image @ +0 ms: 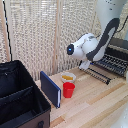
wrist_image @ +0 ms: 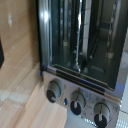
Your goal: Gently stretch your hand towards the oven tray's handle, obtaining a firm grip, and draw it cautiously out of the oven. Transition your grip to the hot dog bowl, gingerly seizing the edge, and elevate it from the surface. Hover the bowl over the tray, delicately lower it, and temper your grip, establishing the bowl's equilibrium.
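The oven point(image: 120, 50) stands at the exterior view's right edge. The oven's glass door lies folded open over the surface point(image: 95, 102). The door's handle point(image: 97, 74) runs along its front edge. The white arm bends down, and the gripper point(image: 85, 64) sits just beside that bar; its fingers are too small and hidden to read. The hot dog bowl point(image: 68, 77), cream with orange food, rests on the wood apart from the gripper. The wrist view shows the oven point(wrist_image: 80, 45) front close up, with thin bars inside and no fingers in the picture.
A red cup point(image: 68, 90) stands right in front of the bowl. A dark blue board point(image: 50, 89) leans upright beside them. A large open black fabric case point(image: 20, 102) fills the exterior view's left. Three knobs point(wrist_image: 75, 101) line the oven's front panel.
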{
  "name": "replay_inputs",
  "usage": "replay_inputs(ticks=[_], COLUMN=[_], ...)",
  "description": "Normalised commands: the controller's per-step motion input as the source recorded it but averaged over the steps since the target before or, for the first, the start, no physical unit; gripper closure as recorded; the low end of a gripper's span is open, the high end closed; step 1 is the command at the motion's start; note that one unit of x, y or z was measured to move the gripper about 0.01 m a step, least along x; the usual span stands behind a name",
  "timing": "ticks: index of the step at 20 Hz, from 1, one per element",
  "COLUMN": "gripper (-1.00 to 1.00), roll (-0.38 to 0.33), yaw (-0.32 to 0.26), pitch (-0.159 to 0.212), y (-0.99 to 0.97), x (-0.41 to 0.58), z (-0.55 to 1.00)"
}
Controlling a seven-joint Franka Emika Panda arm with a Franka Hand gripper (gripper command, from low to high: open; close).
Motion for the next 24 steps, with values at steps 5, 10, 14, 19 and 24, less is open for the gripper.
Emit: replay_inputs(ticks=[5, 10, 14, 19, 24], gripper=[-1.00, -1.00, -1.00, -1.00, -1.00], roll=[-0.109, -0.040, 0.000, 0.041, 0.060], yaw=[0.091, 0.126, 0.096, 0.031, 0.033], pitch=[-0.028, 0.000, 0.000, 0.000, 0.005], y=[-0.78, -0.78, -0.76, -0.76, -0.64], x=[-0.028, 0.000, 0.040, 0.095, 0.038], z=[0.00, -0.01, 0.00, 0.00, 0.01])
